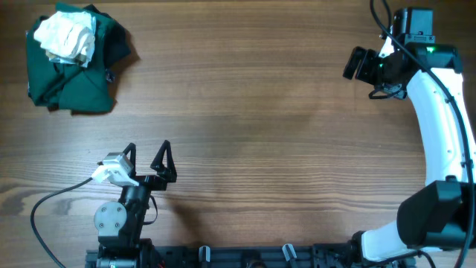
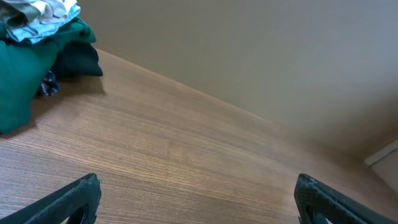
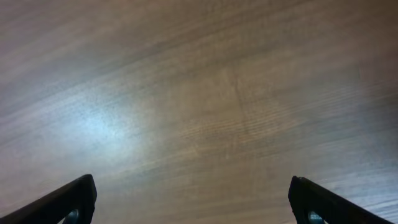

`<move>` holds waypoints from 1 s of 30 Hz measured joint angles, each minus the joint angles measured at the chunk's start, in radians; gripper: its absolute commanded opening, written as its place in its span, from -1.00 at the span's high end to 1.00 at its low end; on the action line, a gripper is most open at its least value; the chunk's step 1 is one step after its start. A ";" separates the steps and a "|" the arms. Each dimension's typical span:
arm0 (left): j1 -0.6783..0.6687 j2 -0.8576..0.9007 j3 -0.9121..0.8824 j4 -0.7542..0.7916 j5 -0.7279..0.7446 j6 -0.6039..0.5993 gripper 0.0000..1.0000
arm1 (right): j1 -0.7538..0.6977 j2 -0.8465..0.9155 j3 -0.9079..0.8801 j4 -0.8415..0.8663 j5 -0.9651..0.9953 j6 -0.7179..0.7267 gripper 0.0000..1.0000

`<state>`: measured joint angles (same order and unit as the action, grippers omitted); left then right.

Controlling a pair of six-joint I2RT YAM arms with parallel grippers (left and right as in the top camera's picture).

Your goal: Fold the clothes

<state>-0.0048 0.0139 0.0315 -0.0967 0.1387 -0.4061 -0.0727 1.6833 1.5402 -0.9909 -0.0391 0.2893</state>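
Clothes (image 1: 67,37), white, lying crumpled atop dark green garment (image 1: 82,85), far-left corner; left gripper (image 1: 149,147), right gripper (image 1: 353,65) standing spread, empty; left should be pinching white layer only.

**One Arm Black, the Other White-Shelled**

The left arm (image 1: 123,208), rising from the left part of the black mounting rail (image 1: 245,257), was mostly black. A round grey disc (image 1: 111,218) dotted with small screws sat on its joint. Farther from the rail it carried a white camera housing (image 1: 113,170), and a thin black cable (image 1: 41,208) looped out from there. The left gripper (image 1: 148,147) had two black, tapered fingers.

The right arm (image 1: 439,112), from the rail's right part, wore a smooth white curved shell between bulky black joints (image 1: 435,216). Farthest from the rail, a green light (image 1: 430,50) glowed on its black head, beside black cables (image 1: 381,22). The right gripper (image 3: 193,179) had matte black wedge fingers (image 3: 68,199).
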 measured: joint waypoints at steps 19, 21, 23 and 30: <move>0.000 -0.003 -0.003 0.001 0.000 0.000 -1.00 | 0.000 -1.199 -1.229 0.943 0.013 0.000 -0.99; 0.000 -0.003 -0.003 0.001 0.000 0.000 -0.99 | 0.000 -1.278 -1.300 0.964 0.011 0.000 -1.00; 0.000 -0.003 -0.003 0.000 0.000 0.000 -1.00 | 0.000 -1.356 -1.375 0.998 0.002 0.000 -1.00; 0.000 -0.003 -0.003 0.000 0.000 0.000 -1.00 | 0.000 -1.540 -1.489 1.022 -0.040 0.001 -0.99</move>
<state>-0.0048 0.0109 0.0288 -0.0963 0.1383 -0.4061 -0.0723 0.1436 0.0517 0.0311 -0.0795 0.2901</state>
